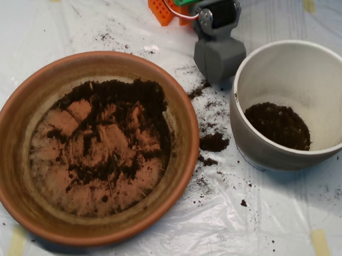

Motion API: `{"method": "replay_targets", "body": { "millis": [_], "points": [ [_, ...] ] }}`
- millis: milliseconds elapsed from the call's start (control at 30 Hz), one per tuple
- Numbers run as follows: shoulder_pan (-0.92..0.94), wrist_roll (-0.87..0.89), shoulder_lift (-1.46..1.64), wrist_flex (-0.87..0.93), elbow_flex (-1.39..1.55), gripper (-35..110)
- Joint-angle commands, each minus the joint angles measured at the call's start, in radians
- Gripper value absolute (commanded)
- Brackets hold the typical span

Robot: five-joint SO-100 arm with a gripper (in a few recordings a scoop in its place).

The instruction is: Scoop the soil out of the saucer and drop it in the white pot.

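Plastic-covered table [154, 236]: one saucer [9, 154], one white pot [256, 149], jaws closed.

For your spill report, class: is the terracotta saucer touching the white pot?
Apart. The overhead view shows plastic sheet with spilled soil between the terracotta saucer and the white pot.

Arm at top, pincer [219, 57] pointing slantwise
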Motion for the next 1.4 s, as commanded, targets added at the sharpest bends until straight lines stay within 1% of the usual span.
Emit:
{"method": "replay_targets", "body": {
  "millis": [0, 367, 900, 1367],
  "points": [
    [-0.023, 0.011, 0.077, -0.028, 0.018, 0],
    [-0.009, 0.014, 0.077, -0.034, 0.041, 0],
    [0.081, 0.106, 0.077, -0.034, 0.041, 1],
    [0.097, 0.121, 0.077, -0.035, 0.043, 0]
  ]
}}
